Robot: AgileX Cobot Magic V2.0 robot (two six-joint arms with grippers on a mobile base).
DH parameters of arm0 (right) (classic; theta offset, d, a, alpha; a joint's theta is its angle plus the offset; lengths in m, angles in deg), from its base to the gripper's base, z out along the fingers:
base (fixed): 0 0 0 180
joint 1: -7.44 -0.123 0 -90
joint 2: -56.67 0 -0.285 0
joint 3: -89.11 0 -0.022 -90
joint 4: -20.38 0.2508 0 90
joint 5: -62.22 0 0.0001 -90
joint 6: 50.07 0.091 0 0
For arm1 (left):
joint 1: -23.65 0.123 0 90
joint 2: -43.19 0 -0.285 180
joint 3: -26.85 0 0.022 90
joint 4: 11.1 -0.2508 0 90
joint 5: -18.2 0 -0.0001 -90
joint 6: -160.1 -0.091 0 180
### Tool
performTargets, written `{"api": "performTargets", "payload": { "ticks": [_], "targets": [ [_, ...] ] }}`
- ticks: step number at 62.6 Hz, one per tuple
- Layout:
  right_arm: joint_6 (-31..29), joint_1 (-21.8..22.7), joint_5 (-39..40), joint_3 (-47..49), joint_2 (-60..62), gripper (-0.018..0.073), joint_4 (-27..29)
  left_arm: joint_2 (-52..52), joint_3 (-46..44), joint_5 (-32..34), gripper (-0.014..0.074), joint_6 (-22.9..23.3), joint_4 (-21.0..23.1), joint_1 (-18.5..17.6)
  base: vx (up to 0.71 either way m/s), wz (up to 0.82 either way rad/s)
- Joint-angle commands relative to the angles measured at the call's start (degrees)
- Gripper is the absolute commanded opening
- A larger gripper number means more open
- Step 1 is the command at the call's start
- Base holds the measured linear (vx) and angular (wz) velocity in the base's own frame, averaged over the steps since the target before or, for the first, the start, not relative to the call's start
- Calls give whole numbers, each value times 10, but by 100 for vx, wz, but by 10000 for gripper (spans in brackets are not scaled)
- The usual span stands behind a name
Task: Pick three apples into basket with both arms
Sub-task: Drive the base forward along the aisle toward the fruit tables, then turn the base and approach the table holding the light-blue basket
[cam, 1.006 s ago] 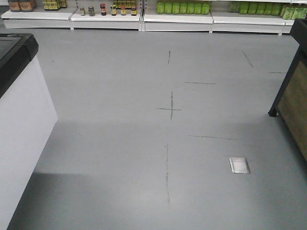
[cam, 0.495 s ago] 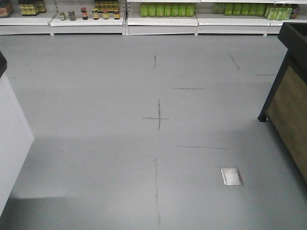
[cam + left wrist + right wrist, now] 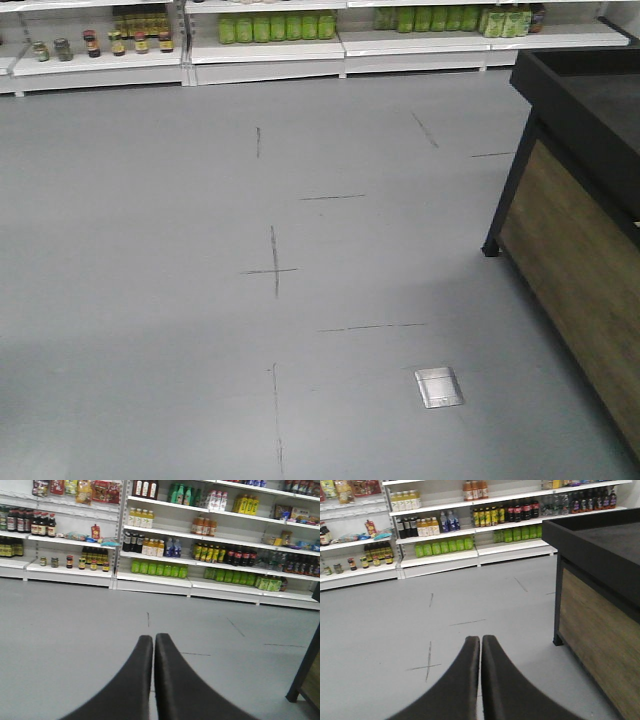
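Note:
The apples and the basket are out of view in every frame. My left gripper (image 3: 154, 637) is shut with nothing between its black fingers, held above grey shop floor and facing shelves of bottles. My right gripper (image 3: 480, 639) is likewise shut and holds nothing, over the same floor, with a dark stand close on its right. Neither gripper shows in the front view.
A black-topped, wood-panelled display stand (image 3: 585, 190) fills the right side, also seen as the stand (image 3: 600, 595) in the right wrist view. White shelves with bottles and jars (image 3: 270, 40) line the far wall. A metal floor plate (image 3: 439, 386) and dark floor marks (image 3: 274, 262) lie ahead.
The front view has swung to the right: the white counter at the left has left the frame, the wooden stand has come in much larger, and the floor marks have shifted left.

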Motion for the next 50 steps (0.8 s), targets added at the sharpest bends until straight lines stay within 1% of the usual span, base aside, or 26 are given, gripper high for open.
{"api": "performTargets", "payload": {
  "ticks": [1, 26, 50],
  "targets": [
    [-6, 0, 45, -8, 7, -4, -4, 9, 5, 46, -6, 4, 5, -1, 24, -37],
    [-6, 0, 45, -8, 7, -4, -4, 9, 5, 46, -6, 4, 5, -1, 23, -43],
    [-6, 0, 45, -8, 7, -4, -4, 9, 5, 46, -6, 4, 5, -1, 19, -56]
  ]
}}
